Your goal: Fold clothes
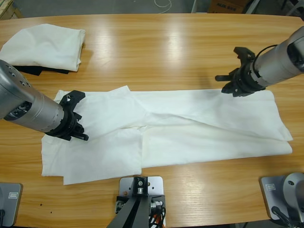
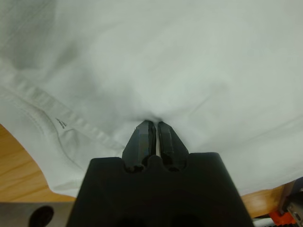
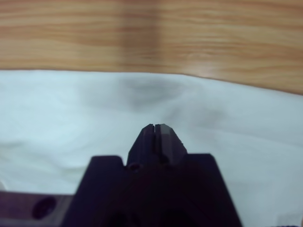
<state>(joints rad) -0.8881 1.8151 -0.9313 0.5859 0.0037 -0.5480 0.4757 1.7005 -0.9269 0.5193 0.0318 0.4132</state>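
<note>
High view: I see a white T-shirt [image 1: 190,128] spread lengthways across the middle of the wooden table [image 1: 161,47], folded into a long band, with a flap turned over near its left end.
Second shirt: I see another white shirt [image 1: 45,45] folded flat in the far left corner of the table, well apart from the spread one, with something dark [image 1: 33,71] showing under its near edge.
Left arm: it comes in from the left edge, and its left gripper [image 1: 76,124] sits down on the left part of the spread T-shirt.
Left wrist view: I look straight along the left gripper [image 2: 153,124]; its jaws are pressed together with only a thin slit between them, and the cloth puckers right at the tips, so I read it as pinching the T-shirt [image 2: 189,61].
Hem: a stitched edge [image 2: 52,106] runs diagonally to the left of the jaws, with a tiny dark mark beside it that I cannot read.
Right arm: it comes in from the right edge, and its right gripper [image 1: 233,87] is at the far edge of the T-shirt near its right end.
Right wrist view: the right gripper [image 3: 157,126] has its jaws closed tight against each other over the white cloth [image 3: 71,118]; I cannot tell whether any fabric is caught between them.
Table in right wrist view: bare wood [image 3: 151,33] lies just beyond the shirt's edge.
</note>
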